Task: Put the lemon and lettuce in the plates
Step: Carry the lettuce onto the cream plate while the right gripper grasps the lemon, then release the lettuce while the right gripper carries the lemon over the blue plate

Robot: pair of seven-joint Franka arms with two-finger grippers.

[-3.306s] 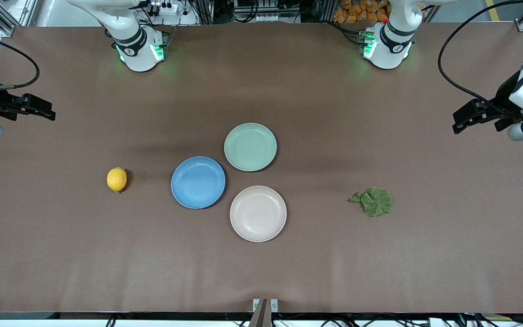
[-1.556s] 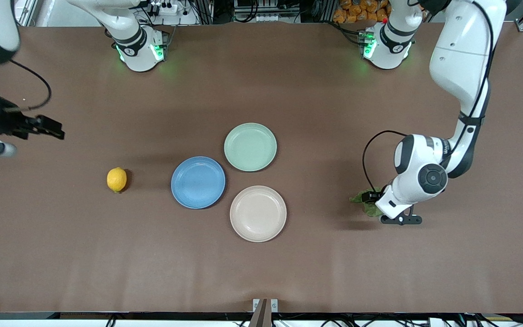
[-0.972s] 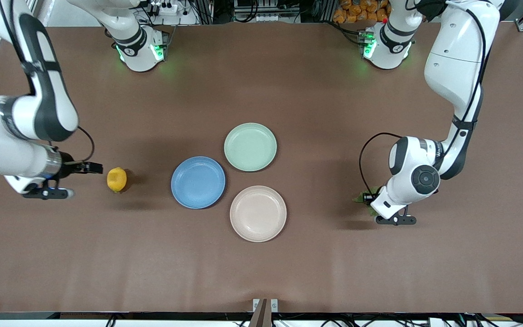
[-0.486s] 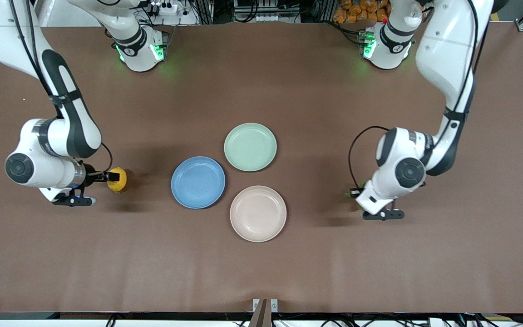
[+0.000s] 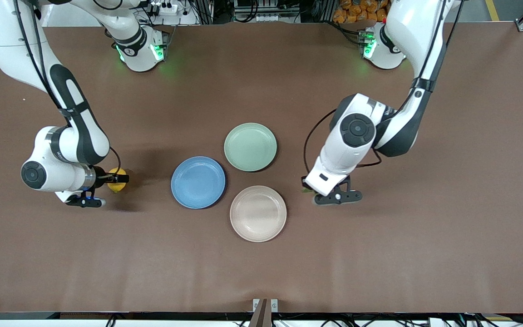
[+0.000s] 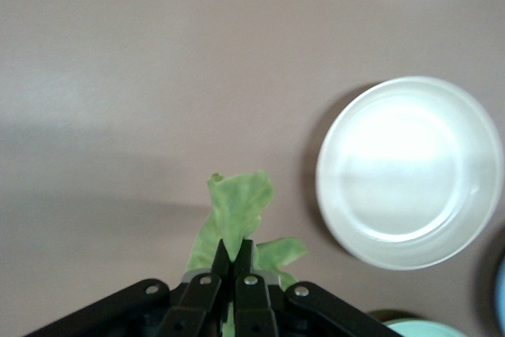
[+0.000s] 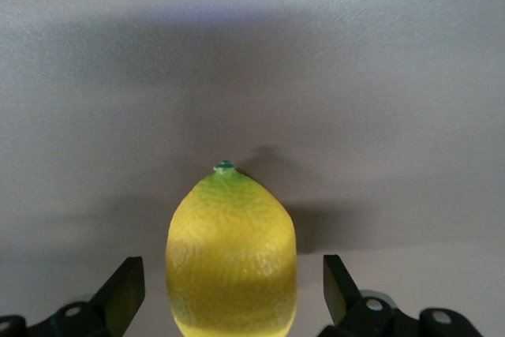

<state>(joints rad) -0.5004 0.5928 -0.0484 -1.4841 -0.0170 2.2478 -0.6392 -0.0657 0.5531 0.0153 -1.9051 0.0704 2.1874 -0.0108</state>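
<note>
The yellow lemon (image 5: pixel 116 185) lies on the table toward the right arm's end, beside the blue plate (image 5: pixel 198 182). My right gripper (image 5: pixel 119 178) is open around it; in the right wrist view the lemon (image 7: pixel 231 246) sits between the two fingers (image 7: pixel 125 290) with gaps on both sides. My left gripper (image 6: pixel 234 247) is shut on the green lettuce (image 6: pixel 238 207), which hangs from it. In the front view this gripper (image 5: pixel 308 188) is over bare table beside the beige-white plate (image 5: pixel 258 213), and only a scrap of lettuce (image 5: pixel 307 191) shows. All three plates hold nothing.
A pale green plate (image 5: pixel 250 146) sits close to the blue and beige-white plates, farther from the front camera. The beige-white plate (image 6: pixel 410 171) also shows in the left wrist view. The rest is brown table cover (image 5: pixel 379 254).
My left gripper has lifted the lettuce and carried it toward the plates. My right gripper has come down from the table's end and closed in around the lemon.
</note>
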